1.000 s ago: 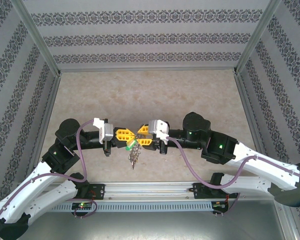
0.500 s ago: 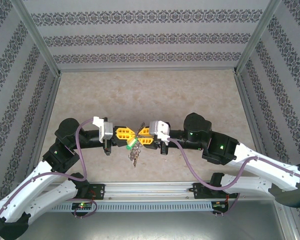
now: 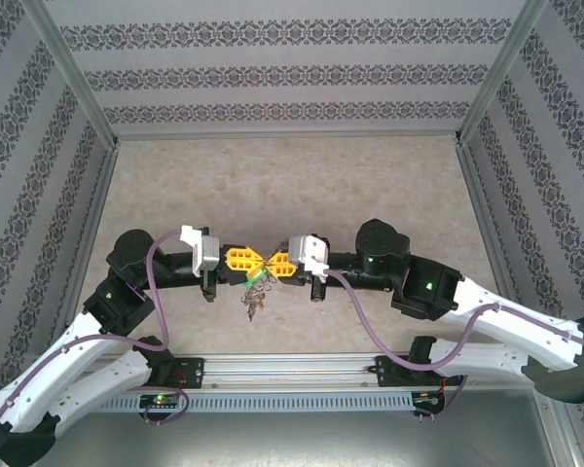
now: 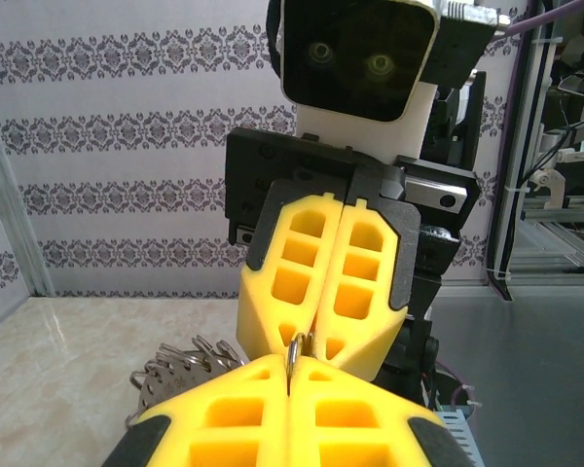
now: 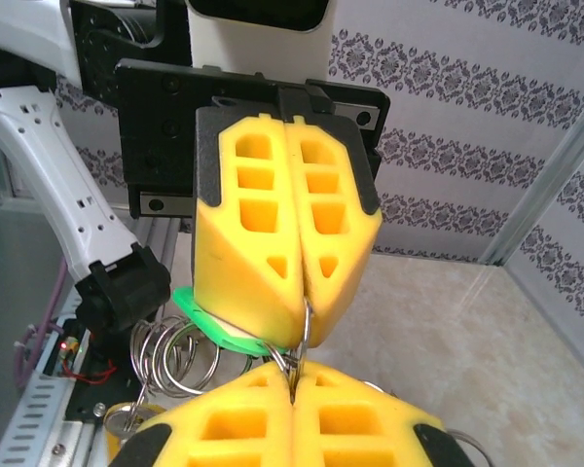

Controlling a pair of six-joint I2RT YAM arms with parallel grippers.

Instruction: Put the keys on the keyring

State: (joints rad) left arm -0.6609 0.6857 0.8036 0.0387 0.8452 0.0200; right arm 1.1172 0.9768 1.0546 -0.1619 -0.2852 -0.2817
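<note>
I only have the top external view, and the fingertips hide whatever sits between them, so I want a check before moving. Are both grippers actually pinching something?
Observer: Yes. In the left wrist view the left gripper is shut on a thin metal ring.
Operator: And the right one?
Observer: The right gripper is shut on that same ring, tip to tip with the left.
Operator: What is the green bit below the tips?
Observer: A flat green tag, hanging just under the left gripper's fingers beside coiled split rings.
</note>
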